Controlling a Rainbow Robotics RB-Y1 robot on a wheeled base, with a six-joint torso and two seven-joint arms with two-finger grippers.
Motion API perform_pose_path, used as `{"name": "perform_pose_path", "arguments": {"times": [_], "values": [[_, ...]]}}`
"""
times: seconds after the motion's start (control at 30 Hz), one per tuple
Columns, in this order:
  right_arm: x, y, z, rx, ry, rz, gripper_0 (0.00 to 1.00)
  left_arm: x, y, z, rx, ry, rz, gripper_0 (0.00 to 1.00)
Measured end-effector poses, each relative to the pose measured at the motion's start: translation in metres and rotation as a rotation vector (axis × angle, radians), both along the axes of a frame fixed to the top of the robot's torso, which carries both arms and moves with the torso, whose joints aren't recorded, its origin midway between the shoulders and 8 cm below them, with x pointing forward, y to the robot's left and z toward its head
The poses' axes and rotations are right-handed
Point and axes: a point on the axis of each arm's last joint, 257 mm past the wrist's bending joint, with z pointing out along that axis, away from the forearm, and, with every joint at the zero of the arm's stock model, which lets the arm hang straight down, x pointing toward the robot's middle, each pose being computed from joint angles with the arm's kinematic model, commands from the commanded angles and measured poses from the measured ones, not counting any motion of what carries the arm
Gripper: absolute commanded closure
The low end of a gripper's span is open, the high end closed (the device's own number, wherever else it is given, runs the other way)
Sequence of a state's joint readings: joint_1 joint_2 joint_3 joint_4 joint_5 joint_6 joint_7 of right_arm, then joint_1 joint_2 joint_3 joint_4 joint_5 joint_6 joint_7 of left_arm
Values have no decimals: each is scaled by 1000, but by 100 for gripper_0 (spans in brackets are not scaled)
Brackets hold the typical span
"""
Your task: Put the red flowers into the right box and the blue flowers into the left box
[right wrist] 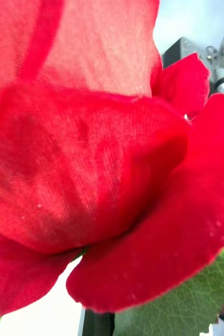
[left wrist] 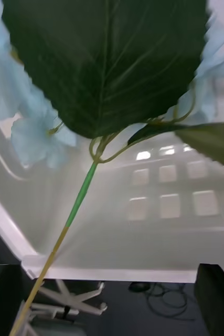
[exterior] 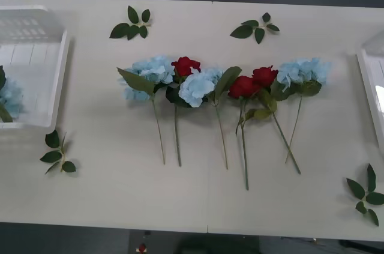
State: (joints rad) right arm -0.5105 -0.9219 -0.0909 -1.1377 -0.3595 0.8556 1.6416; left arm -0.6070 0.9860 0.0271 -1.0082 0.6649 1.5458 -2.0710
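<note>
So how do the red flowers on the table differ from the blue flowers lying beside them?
The red flowers have small, compact deep-red heads; the blue flowers have larger, fluffy pale-blue clustered heads. Three red heads lie in the row, against three blue ones. One more blue flower already lies in the left box, while no red flower can be seen in the right box. Both kinds have thin green stems pointing toward the robot.

Red flowers [exterior: 252, 81] and blue flowers [exterior: 157, 71] lie mid-table between left box [exterior: 42, 68] and right box [exterior: 373, 95].

Flowers [exterior: 223, 86] between left box [exterior: 36, 68], right box [exterior: 373, 95]
</note>
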Motion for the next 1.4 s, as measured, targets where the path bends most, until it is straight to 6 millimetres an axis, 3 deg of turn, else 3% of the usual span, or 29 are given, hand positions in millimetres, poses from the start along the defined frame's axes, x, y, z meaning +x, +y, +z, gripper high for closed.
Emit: {"name": "perform_pose_path", "arguments": {"times": [0.17,0.33,0.5,0.67,0.73,0.8,0.87,0.93,1.23,1.4], "values": [[2,-15,0,-68,-16,1,100,20,-31,24,-153,-109,-149,0],[5,-16,-17,-152,23,46,100,34,-75,58,-225,-176,-302,0],[5,-13,-24,-150,38,52,100,52,-137,89,-265,-251,-479,0],[5,-13,-23,-131,27,48,100,57,-194,93,-406,-285,-469,0],[5,-13,-23,-131,27,48,90,58,-218,94,-490,-292,-407,0],[5,-13,-24,-127,25,49,71,59,-238,95,-532,-300,-376,0],[6,-11,-24,-118,23,50,37,60,-257,96,-539,-336,-392,0],[6,-10,-25,-112,21,51,23,58,-274,93,-531,-384,-418,0],[5,-7,-31,-115,55,76,15,22,-324,45,-596,-480,-286,0],[5,-6,-31,-112,54,77,13,9,-357,28,-675,-494,-213,0]]}}
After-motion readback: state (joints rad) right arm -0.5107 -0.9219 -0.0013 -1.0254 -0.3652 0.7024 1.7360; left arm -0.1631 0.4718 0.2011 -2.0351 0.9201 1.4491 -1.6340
